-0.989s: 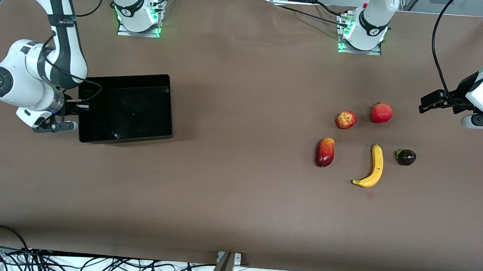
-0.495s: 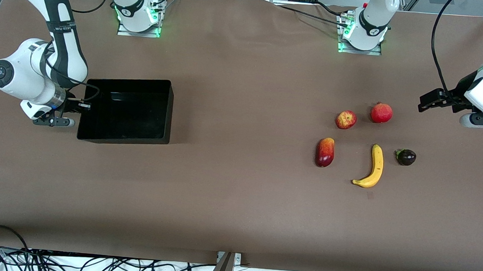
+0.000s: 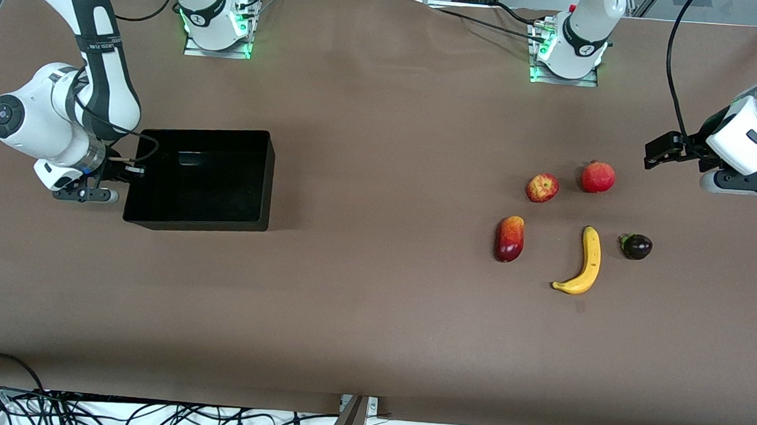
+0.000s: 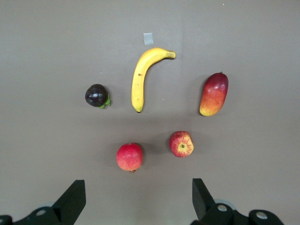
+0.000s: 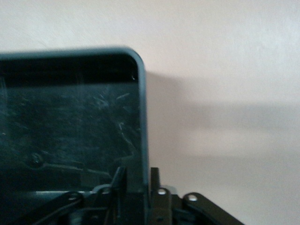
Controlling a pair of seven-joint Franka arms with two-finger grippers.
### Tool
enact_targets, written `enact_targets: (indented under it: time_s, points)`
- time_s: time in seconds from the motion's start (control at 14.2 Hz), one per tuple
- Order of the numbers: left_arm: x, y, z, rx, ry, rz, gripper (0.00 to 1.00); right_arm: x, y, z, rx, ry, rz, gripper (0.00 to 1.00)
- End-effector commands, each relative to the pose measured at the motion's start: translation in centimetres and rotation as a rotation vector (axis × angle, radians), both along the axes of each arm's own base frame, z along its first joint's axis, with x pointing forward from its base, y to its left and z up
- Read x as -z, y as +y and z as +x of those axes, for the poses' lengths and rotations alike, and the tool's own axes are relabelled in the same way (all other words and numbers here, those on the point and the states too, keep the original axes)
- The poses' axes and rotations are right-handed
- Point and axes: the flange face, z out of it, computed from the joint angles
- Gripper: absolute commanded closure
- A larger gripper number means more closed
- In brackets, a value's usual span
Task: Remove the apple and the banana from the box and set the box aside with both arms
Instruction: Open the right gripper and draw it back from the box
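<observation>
The black box (image 3: 195, 220) stands flat on the table at the right arm's end. My right gripper (image 3: 132, 170) straddles the box's end wall (image 5: 144, 122). My right gripper (image 5: 137, 176) is slightly open, its inner finger a little off the wall. The yellow banana (image 3: 584, 264) and the red-yellow apple (image 3: 541, 188) lie at the left arm's end, the banana nearer the front camera. My left gripper (image 3: 651, 153) hangs open and empty over bare table beside the fruits. In the left wrist view the banana (image 4: 138, 77) and apple (image 4: 181, 143) lie ahead of the left gripper (image 4: 136, 201).
A round red fruit (image 3: 597, 177) lies beside the apple. A red-yellow mango (image 3: 509, 238) and a small dark purple fruit (image 3: 636, 246) flank the banana. A small tape square (image 4: 148, 38) sits by the banana's tip. Cables run along the table's front edge.
The box has come down from a tilt to rest flat on the table, and the right gripper has loosened on its wall. The left gripper has shifted slightly toward the fruits.
</observation>
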Motion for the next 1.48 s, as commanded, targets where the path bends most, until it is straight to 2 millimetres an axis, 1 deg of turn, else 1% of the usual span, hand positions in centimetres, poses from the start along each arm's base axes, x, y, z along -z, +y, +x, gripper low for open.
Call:
enact_targets:
  time_s: [0.0,0.07,0.14,0.21,0.35,0.49,0.57,0.71,0.78,0.99,1.06,1.13,1.2,1.27,1.34,1.41]
  points:
    - [-1.4,-0.6,-0.3,0.007,-0.009,0.029,0.00,-2.7,1.8,1.9,-0.024,-0.043,0.023,0.00]
    - [-1.2,-1.0,-0.5,0.015,0.002,0.030,0.00,-4.2,2.4,2.9,-0.041,-0.048,0.033,0.00]
    - [-1.1,-1.0,-0.4,0.015,0.005,0.030,0.00,-6.1,3.8,4.1,-0.072,-0.046,0.041,0.00]
    - [-1.1,-1.0,-0.4,0.015,0.003,0.030,0.00,-8.0,4.8,5.1,-0.098,-0.038,0.041,0.00]
    - [-1.3,-1.2,-0.5,0.019,0.002,0.030,0.00,-12.3,6.7,7.0,-0.099,-0.027,-0.019,0.00]
    - [-1.2,-1.4,-0.5,0.022,0.003,0.030,0.00,-14.8,9.1,7.4,-0.108,0.002,-0.016,0.00]
    - [-1.2,-1.5,-0.5,0.024,0.003,0.032,0.00,-15.4,9.2,7.3,-0.105,0.012,-0.013,0.00]
    - [-1.3,-1.6,-0.5,0.027,0.000,0.031,0.00,-17.2,10.1,6.5,-0.120,0.013,-0.004,0.00]
    - [-1.5,-2.1,-0.6,0.036,0.002,0.030,0.00,-18.9,10.0,6.0,-0.119,0.005,-0.004,0.00]
    - [-1.3,-1.9,-0.9,0.031,0.029,0.032,0.00,-24.3,9.9,3.3,-0.142,-0.004,-0.010,0.00]
    - [-1.4,-2.0,-1.0,0.034,0.031,0.033,0.00,-25.1,9.9,2.4,-0.147,0.009,0.003,0.00]
    - [-1.4,-2.3,-1.1,0.039,0.040,0.033,0.00,-26.3,10.2,1.6,-0.165,0.017,0.005,0.00]
    - [-1.3,-2.8,-1.2,0.047,0.041,0.036,0.00,-27.0,9.7,1.0,-0.168,0.028,-0.013,0.00]
    - [-1.3,-2.9,-1.1,0.050,0.038,0.035,0.00,-28.1,10.1,0.3,-0.188,0.026,-0.024,0.00]
    - [-1.4,-3.0,-1.1,0.052,0.036,0.037,0.00,-29.1,9.6,-0.2,-0.187,0.018,-0.028,0.00]
    - [-1.4,-2.9,-1.1,0.052,0.037,0.040,0.00,-29.6,9.3,-0.6,-0.184,0.018,-0.028,0.00]
